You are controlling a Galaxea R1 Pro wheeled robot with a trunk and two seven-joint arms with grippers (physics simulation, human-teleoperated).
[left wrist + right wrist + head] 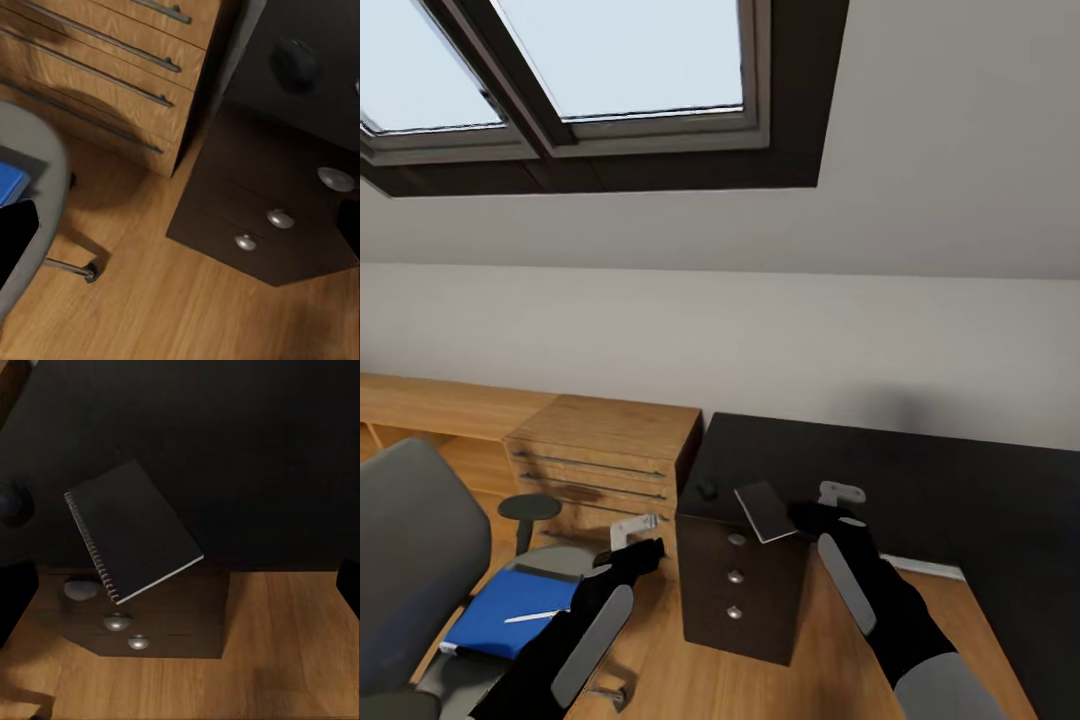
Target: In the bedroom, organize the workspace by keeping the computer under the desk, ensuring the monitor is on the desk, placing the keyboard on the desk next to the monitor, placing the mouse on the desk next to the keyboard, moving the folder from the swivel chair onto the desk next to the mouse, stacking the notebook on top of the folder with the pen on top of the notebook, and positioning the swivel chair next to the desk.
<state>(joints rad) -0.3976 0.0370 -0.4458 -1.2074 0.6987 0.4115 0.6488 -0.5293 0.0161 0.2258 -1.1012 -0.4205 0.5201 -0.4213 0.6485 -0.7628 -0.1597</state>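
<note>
Right pincer (815, 520): nearest the lens; fingertips in plain view, wide apart.
Notebook: at the right pincer's tip, tilted, over the front edge of the desk (920, 490) above its drawer unit (738, 585); spiral binding clear from the right wrist.
Left pincer (638, 545): held low beside the drawer unit, jaw gap unreadable.
Folder (510, 610): below the left pincer, on the swivel chair (415, 560), partly cut off by the arm.
Pen (532, 616): lay on the folder.
Dark round object (707, 490): on the desk, just left of the notebook; blurred, unidentifiable.
</note>
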